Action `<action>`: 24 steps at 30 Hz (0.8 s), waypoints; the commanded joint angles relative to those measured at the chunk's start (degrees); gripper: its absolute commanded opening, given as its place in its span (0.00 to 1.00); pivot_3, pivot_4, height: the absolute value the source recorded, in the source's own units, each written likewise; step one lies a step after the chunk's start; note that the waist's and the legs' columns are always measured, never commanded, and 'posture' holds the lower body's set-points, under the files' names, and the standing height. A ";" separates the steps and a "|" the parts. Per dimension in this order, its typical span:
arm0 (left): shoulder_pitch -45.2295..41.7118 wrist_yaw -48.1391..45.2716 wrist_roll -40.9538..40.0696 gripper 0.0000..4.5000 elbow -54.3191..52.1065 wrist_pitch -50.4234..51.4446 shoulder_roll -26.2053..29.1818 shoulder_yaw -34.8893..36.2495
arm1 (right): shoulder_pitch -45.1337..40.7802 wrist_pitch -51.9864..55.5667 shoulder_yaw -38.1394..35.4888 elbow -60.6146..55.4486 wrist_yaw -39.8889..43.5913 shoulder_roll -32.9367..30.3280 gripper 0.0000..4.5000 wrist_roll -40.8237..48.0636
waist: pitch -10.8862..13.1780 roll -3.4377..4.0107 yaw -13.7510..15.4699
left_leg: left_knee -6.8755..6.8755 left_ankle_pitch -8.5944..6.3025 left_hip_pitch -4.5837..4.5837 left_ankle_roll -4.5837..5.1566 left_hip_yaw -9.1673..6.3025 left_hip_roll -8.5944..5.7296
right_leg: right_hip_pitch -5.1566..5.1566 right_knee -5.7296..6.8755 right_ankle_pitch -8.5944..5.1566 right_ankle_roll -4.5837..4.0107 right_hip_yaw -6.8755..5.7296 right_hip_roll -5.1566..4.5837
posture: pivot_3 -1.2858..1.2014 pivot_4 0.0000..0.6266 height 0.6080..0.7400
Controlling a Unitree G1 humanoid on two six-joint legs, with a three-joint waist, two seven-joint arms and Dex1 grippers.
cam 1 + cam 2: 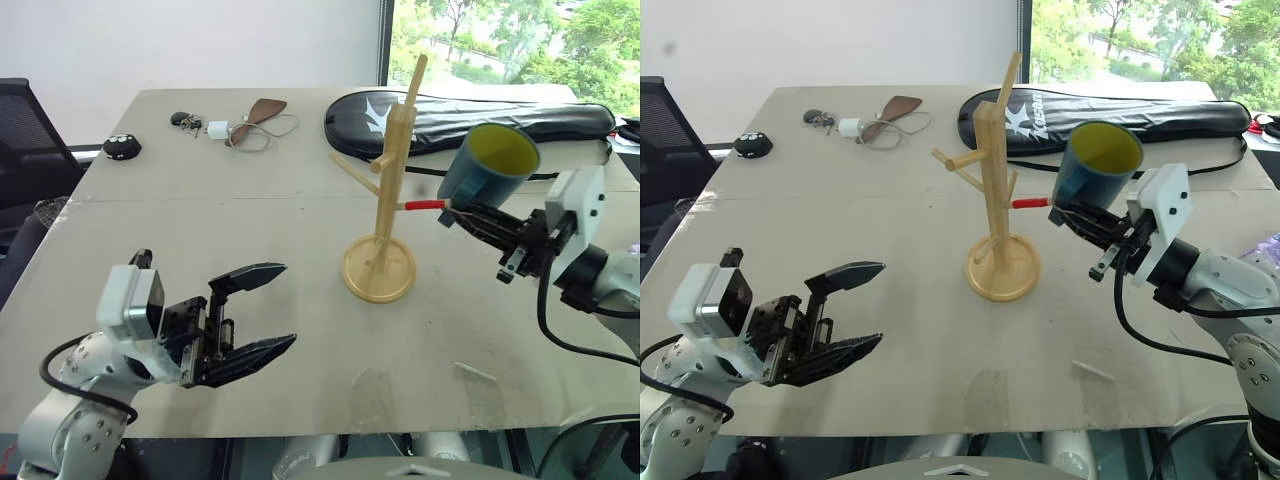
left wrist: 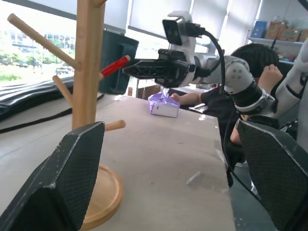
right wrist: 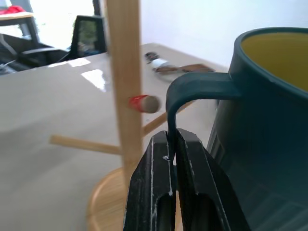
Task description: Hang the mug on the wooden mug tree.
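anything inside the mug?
The mug, held tilted by its handle in the right gripper, shows a bare yellow-green inner wall. Nothing is visible inside; its bottom is hidden by the rim.

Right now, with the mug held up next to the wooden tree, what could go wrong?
The right fingers pinch only the thin handle of the mug, so the heavy body could swing or slip. The handle loop sits just short of the red-tipped peg; a slight miss could push the mug tree over on its small base.
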 commanded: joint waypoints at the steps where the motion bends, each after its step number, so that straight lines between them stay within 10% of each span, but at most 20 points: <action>1: 2.66 2.64 -3.42 1.00 -6.14 0.39 0.76 2.86 | -0.21 1.23 -0.93 -2.85 0.98 -1.99 0.01 3.50 | 0.00 0.01 -0.03 | -0.01 0.00 0.00 0.00 0.02 0.00 | 0.00 -0.04 0.00 0.00 0.01 0.00 | 0.52 0.24 1.00; 12: 7.49 5.09 -6.89 1.00 -10.06 0.29 1.85 6.14 | 8.38 1.01 -11.25 -5.05 4.19 -7.32 0.01 12.65 | 0.01 0.01 0.14 | -0.01 -0.01 -0.07 0.01 0.10 0.06 | 0.00 -0.10 0.03 0.04 -0.03 0.01 | 0.52 0.24 1.00; 24: 8.92 4.29 -5.78 1.00 -9.36 0.27 2.90 5.35 | 2.54 0.68 -5.22 -7.68 -1.21 -9.77 0.01 16.48 | 0.03 0.02 -0.03 | 0.00 -0.01 -0.06 0.01 0.20 0.12 | -0.01 -0.11 0.08 0.03 0.02 0.06 | 0.52 0.24 1.00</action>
